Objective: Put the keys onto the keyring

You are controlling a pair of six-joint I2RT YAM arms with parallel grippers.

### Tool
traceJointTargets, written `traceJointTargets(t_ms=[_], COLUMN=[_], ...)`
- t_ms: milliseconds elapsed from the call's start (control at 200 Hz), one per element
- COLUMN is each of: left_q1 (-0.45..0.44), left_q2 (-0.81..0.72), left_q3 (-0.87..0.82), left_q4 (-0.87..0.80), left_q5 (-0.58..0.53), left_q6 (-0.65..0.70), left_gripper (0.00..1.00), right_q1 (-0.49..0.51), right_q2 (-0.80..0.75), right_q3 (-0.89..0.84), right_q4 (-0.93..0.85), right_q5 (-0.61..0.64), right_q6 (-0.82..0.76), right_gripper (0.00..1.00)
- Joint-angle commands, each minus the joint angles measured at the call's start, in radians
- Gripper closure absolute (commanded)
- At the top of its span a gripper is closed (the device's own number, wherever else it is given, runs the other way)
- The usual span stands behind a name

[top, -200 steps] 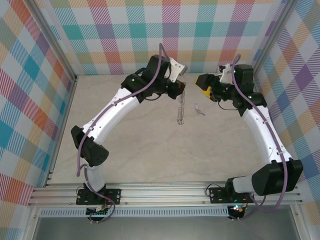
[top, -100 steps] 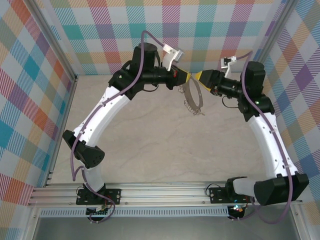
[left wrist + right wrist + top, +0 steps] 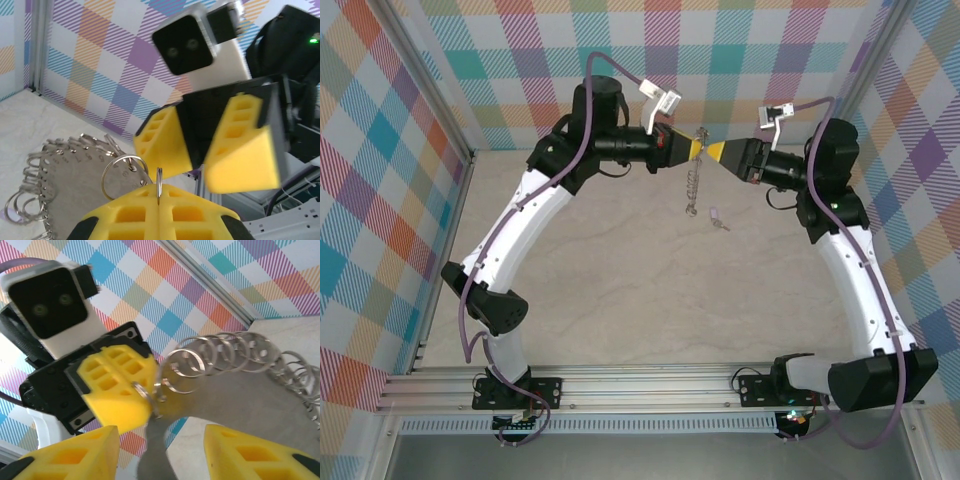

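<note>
keyring, a flat grey metal hoop with small rings along its edge, hangs from my left gripper, which is clamped on one of its small rings. my right gripper faces it, jaws apart (nothing between). tiny lilac-headed silver key lies on the beige table below; i'd close squarely on one ring, without tugging.

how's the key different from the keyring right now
The keyring hangs from the shut left gripper; the key lies on the table. The keyring is a large flat hoop with many small rings round its rim; the key is one tiny piece with a lilac head. Both are silvery metal.
</note>
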Motion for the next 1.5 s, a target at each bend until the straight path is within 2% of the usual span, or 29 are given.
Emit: traceJointTargets(t_ms=[0,195,555,795,1145,1494], left_q1=[0.007,0.007,0.007,0.006,0.007,0.007], left_q2=[-0.025,-0.014,0.014,0.05,0.095,0.138], left_q3=[0.035,0.038,0.066,0.113,0.168,0.232], left_q4=[0.02,0.014,0.002,-0.016,-0.048,-0.068], left_q5=[0.052,0.069,0.083,0.093,0.114,0.136], left_q6=[-0.018,-0.026,-0.028,-0.025,-0.018,-0.019], left_gripper=[1.0,1.0,1.0,1.0,1.0,1.0], right_q1=[-0.008,-0.008,-0.008,-0.008,-0.008,-0.008], right_q2=[0.021,0.038,0.051,0.079,0.102,0.131], right_q3=[0.046,0.07,0.083,0.102,0.124,0.151], right_q4=[0.056,0.079,0.113,0.14,0.14,0.146], right_q5=[-0.043,-0.073,-0.096,-0.118,-0.134,-0.166], right_q6=[0.008,0.023,0.046,0.063,0.056,0.056], right_gripper=[0.55,0.64,0.62,0.64,0.75,0.96])
